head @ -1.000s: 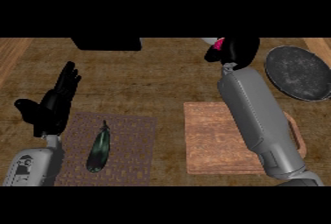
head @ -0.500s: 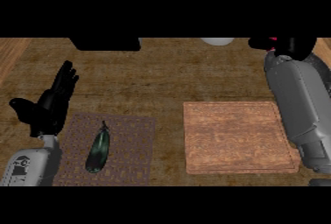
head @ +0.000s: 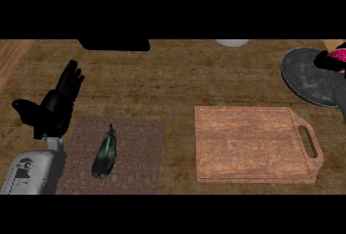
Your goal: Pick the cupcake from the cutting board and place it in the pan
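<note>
Hovering over the dark pan (head: 307, 77) at the frame's right edge, the right hand (head: 327, 62) is apparently curling around the pink cupcake (head: 337, 55); the cutting board (head: 250, 144) sits bare, left hand (head: 54, 107) resting open.

Left hand (head: 55, 107) open, fingers up; right hand (head: 329, 61) (mostly out of frame) at right edge.

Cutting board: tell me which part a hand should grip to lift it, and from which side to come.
Grip the cutting board by its handle, the rounded tab with a slot on its right edge. Come from the right, since the slot lets fingers hook through while the other edges lie flat on the counter. The right hand, now over the pan, is the nearer one; the left hand rests far left.
</note>
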`<action>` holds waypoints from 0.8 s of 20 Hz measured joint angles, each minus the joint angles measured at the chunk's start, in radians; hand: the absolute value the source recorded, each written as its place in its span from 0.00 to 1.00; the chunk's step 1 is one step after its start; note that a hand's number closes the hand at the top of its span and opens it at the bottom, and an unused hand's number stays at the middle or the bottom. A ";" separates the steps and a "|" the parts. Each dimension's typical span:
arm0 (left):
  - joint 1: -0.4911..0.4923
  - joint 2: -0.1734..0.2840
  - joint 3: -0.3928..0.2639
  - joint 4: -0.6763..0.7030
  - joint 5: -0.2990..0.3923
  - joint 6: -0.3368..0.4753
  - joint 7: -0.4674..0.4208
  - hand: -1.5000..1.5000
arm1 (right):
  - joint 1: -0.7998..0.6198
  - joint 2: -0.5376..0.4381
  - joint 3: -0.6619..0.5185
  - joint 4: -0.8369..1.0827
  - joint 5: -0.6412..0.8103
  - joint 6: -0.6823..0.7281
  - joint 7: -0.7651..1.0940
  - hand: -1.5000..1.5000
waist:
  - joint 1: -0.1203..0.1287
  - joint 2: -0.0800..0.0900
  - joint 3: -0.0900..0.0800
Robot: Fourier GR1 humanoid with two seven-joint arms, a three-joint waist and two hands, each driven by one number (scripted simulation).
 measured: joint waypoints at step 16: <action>-0.016 -0.017 -0.012 0.020 0.001 -0.012 -0.026 0.50 | 0.023 -0.116 -0.232 0.260 -0.221 0.071 -0.278 0.00 | 0.036 0.020 0.008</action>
